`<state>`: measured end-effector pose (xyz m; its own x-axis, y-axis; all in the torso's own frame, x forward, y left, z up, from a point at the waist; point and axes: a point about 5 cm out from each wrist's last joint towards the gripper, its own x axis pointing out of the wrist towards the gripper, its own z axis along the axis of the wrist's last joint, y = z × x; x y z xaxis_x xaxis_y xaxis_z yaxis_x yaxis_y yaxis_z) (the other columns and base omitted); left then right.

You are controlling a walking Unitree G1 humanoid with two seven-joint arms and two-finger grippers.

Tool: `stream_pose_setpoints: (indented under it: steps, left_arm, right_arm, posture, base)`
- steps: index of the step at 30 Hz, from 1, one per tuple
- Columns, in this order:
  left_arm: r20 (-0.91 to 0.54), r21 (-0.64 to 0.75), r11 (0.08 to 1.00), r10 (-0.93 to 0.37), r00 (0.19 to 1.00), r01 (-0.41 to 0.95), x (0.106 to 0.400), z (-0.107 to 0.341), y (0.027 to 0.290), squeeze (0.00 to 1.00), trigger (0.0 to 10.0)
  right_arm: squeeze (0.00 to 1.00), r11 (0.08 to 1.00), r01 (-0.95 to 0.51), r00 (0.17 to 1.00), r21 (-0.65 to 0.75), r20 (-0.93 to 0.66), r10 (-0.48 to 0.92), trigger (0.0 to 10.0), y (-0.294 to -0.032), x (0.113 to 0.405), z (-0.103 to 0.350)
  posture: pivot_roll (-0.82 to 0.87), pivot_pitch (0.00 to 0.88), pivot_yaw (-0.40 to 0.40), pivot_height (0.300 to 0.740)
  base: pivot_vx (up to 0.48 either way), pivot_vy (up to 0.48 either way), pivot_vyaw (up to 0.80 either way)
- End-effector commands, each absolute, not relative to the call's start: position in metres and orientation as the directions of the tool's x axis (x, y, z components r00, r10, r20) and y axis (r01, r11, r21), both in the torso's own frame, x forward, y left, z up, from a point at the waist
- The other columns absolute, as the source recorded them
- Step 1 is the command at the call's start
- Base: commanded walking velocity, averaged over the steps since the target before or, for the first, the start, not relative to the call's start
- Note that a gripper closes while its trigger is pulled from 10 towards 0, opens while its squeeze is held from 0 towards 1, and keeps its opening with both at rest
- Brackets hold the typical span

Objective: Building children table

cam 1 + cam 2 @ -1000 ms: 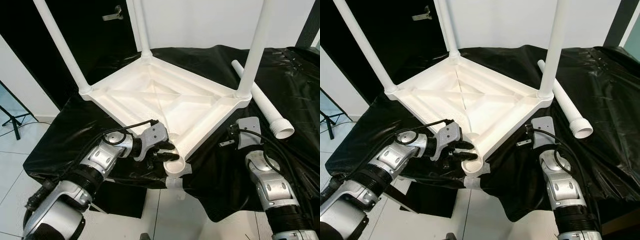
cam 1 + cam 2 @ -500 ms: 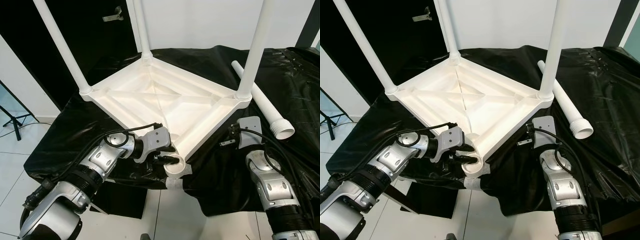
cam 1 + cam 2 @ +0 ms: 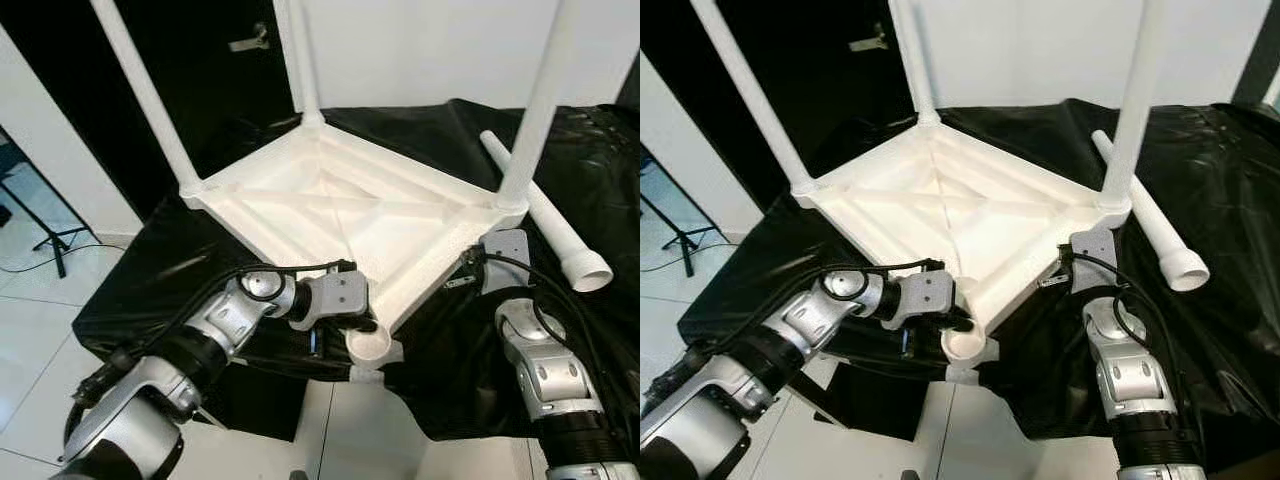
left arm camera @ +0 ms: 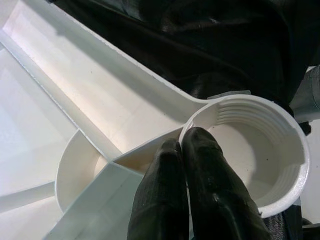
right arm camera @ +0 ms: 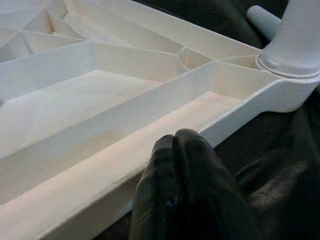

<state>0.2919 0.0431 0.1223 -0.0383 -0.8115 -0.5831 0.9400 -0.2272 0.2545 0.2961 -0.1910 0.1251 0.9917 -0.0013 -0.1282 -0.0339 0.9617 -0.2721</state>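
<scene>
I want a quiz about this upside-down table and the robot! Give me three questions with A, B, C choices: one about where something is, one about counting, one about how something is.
1. Where is the loose leg?
A. On the black sheet, on the robot's right of the table
B. On the floor
C. In the left tool

2. How many legs already stand in the white tabletop?
A. One
B. Three
C. Four

3. How are the left tool's fingers?
A. Spread wide
C. Wrapped round a leg
B. Pressed together at the rim of the empty socket

Answers:
1 A: the head views show it lying on the black sheet beyond the right arm.
2 B: three corners hold upright legs; the near corner's socket is empty.
3 B: the left wrist view shows both fingers closed side by side against the socket's rim.
</scene>
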Motion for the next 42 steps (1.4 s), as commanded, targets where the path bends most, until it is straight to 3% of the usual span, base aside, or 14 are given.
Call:
stream_pose_setpoints:
  steps: [1, 4, 7, 9, 13, 15, 18, 20, 21, 22, 23, 30, 36, 42]
  left_arm:
    - [-0.647, 0.091, -0.344, -0.734, -0.207, 0.934, 0.264, 0.085, 0.029, 0.0, 0.0]
    - [-0.644, 0.096, -0.329, -0.74, -0.193, 0.939, 0.263, 0.084, 0.024, 0.0, 0.0]
    - [-0.631, 0.103, -0.265, -0.763, -0.143, 0.959, 0.263, 0.081, 0.012, 0.0, 0.0]
    - [-0.634, 0.104, -0.18, -0.77, -0.074, 0.978, 0.267, 0.076, 0.006, 0.0, 0.6]
    - [-0.639, 0.102, -0.152, -0.768, -0.052, 0.983, 0.269, 0.074, 0.005, 0.0, 0.7]
    - [-0.639, 0.089, -0.139, -0.768, -0.05, 0.986, 0.27, 0.073, 0.01, 0.0, 1.9]
    - [-0.64, 0.085, -0.128, -0.767, -0.045, 0.988, 0.271, 0.072, 0.013, 0.0, 2.2]
    - [-0.645, 0.082, -0.115, -0.764, -0.035, 0.99, 0.272, 0.07, 0.017, 0.0, 2.9]
    - [-0.648, 0.082, -0.11, -0.761, -0.031, 0.991, 0.272, 0.07, 0.018, 0.0, 5.8]
    - [-0.65, 0.082, -0.107, -0.76, -0.028, 0.991, 0.271, 0.069, 0.019, 0.0, 5.8]
    - [-0.651, 0.08, -0.105, -0.759, -0.028, 0.991, 0.271, 0.069, 0.019, 0.0, 10.0]
    - [-0.648, 0.096, -0.087, -0.761, -0.004, 0.992, 0.272, 0.069, 0.016, 0.0, 10.0]
    - [-0.594, 0.077, -0.07, -0.804, -0.011, 0.995, 0.276, 0.078, 0.014, 0.0, 10.0]
    - [-0.601, 0.084, -0.07, -0.799, -0.006, 0.994, 0.276, 0.079, 0.017, 0.0, 10.0]
  right_arm:
    - [0.0, 0.964, -0.052, 0.987, -0.261, -0.159, 0.011, 10.0, -0.189, 0.294, 0.121]
    - [0.0, 0.964, -0.072, 0.982, -0.255, -0.188, 0.024, 10.0, -0.188, 0.293, 0.116]
    - [0.0, 0.964, -0.099, 0.97, -0.246, -0.238, 0.039, 10.0, -0.186, 0.291, 0.109]
    - [0.0, 0.966, -0.082, 0.962, -0.247, -0.272, 0.012, 10.0, -0.188, 0.292, 0.105]
    - [0.0, 0.966, -0.047, 0.959, -0.253, -0.282, -0.027, 10.0, -0.192, 0.292, 0.103]
    - [0.0, 0.963, 0.021, 0.955, -0.267, -0.28, -0.099, 10.0, -0.199, 0.291, 0.103]
    - [0.0, 0.957, 0.09, 0.95, -0.276, -0.264, -0.166, 10.0, -0.205, 0.29, 0.105]
    - [0.0, 0.939, 0.187, 0.94, -0.287, -0.227, -0.256, 10.0, -0.212, 0.288, 0.11]
    - [0.0, 0.923, 0.24, 0.934, -0.301, -0.186, -0.304, 10.0, -0.217, 0.287, 0.117]
    - [0.0, 0.912, 0.271, 0.93, -0.31, -0.159, -0.33, 10.0, -0.219, 0.285, 0.121]
    - [0.0, 0.897, 0.306, 0.926, -0.32, -0.12, -0.358, 10.0, -0.221, 0.283, 0.128]
    - [0.0, 0.876, 0.328, 0.924, -0.353, -0.073, -0.375, 10.0, -0.221, 0.275, 0.133]
    - [0.0, 0.927, 0.202, 0.934, -0.315, -0.222, -0.279, 10.0, -0.223, 0.286, 0.102]
    - [0.0, 0.929, 0.225, 0.918, -0.294, -0.255, -0.303, 10.0, -0.237, 0.298, 0.1]
  posture:
    - [0.03, 0.0, 0.107, 0.74]
    - [0.04, 0.0, 0.107, 0.74]
    - [0.04, 0.0, 0.106, 0.74]
    - [0.05, 0.0, 0.104, 0.74]
    - [0.05, 0.0, 0.104, 0.74]
    - [0.05, 0.0, 0.106, 0.74]
    - [0.05, 0.0, 0.105, 0.74]
    - [0.05, 0.0, 0.105, 0.74]
    - [0.05, 0.0, 0.105, 0.74]
    - [0.05, 0.0, 0.105, 0.74]
    - [0.05, 0.0, 0.103, 0.74]
    - [0.04, 0.0, 0.1, 0.74]
    - [0.03, 0.0, 0.098, 0.74]
    - [0.05, 0.0, 0.087, 0.74]
  base:
    - [0.0, 0.0, 0.0]
    - [0.0, 0.0, 0.0]
    - [0.0, 0.0, 0.0]
    - [0.0, 0.0, 0.0]
    - [0.0, 0.0, 0.0]
    - [0.0, 0.0, 0.0]
    - [0.0, 0.0, 0.0]
    - [0.0, 0.0, 0.0]
    - [0.0, 0.0, 0.0]
    - [0.0, 0.0, 0.0]
    - [0.0, 0.0, 0.0]
    - [0.0, 0.0, 0.0]
    - [0.0, 0.0, 0.0]
    - [0.0, 0.0, 0.0]
